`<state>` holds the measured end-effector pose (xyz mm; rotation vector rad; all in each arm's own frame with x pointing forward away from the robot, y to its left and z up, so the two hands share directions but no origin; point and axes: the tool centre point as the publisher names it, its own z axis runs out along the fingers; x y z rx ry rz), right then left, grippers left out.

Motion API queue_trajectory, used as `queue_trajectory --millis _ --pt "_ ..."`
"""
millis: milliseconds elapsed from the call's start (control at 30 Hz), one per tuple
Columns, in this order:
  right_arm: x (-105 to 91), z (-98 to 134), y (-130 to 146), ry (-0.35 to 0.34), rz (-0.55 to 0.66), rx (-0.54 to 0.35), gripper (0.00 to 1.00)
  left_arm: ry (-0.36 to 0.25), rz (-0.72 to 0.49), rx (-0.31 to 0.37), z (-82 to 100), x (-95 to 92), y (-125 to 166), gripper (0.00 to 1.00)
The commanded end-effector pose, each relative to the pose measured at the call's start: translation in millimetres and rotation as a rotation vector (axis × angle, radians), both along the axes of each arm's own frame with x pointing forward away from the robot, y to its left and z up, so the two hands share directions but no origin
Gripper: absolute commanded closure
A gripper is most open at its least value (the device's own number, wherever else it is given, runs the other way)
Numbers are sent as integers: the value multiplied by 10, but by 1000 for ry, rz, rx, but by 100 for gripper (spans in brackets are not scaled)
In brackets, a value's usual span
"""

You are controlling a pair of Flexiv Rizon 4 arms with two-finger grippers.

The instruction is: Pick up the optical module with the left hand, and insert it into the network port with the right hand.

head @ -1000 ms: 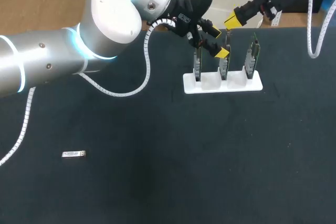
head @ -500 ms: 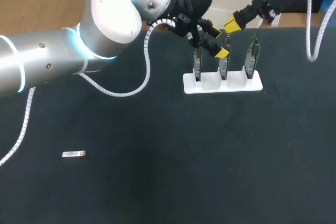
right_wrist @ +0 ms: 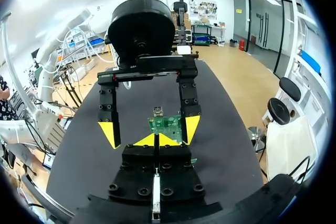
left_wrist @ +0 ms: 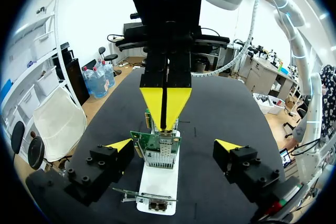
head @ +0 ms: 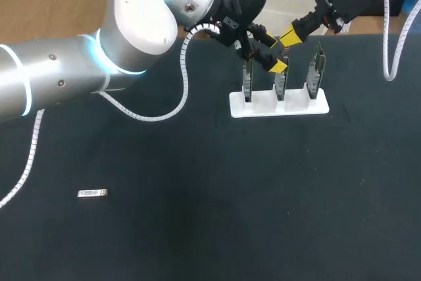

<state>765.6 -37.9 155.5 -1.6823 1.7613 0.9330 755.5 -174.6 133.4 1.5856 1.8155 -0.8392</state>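
Observation:
The optical module (head: 92, 193), a small silver bar, lies alone on the black table at the near left, far from both grippers. Three upright network cards stand in a white stand (head: 279, 106) at the back. My left gripper (head: 275, 53) hovers over the stand, open, its fingers either side of the middle card (left_wrist: 156, 148) without touching it. My right gripper (head: 289, 33) is shut, its yellow tips pressed together, just above and behind the stand, facing the left gripper (right_wrist: 151, 129). From the left wrist, the right gripper (left_wrist: 164, 106) hangs right behind that card. Nothing shows in either gripper.
The black mat (head: 217, 202) covers the table. A white spiral cable (head: 183, 77) loops down from my left arm onto the mat, left of the stand. The third card (head: 318, 70) rises at the stand's right end, close below my right arm.
My right gripper has moved left and down toward the stand and the left gripper. The left arm, the stand and the module have not moved.

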Motion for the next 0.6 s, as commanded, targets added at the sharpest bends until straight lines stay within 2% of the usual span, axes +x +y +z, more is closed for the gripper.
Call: queue_trajectory --millis 33,600 --pt "5 -31 12 7 3 0 100 4 -2 6 8 19 -10 0" --pt "-33 -114 10 33 -10 -1 100 4 -2 6 8 19 -10 0"
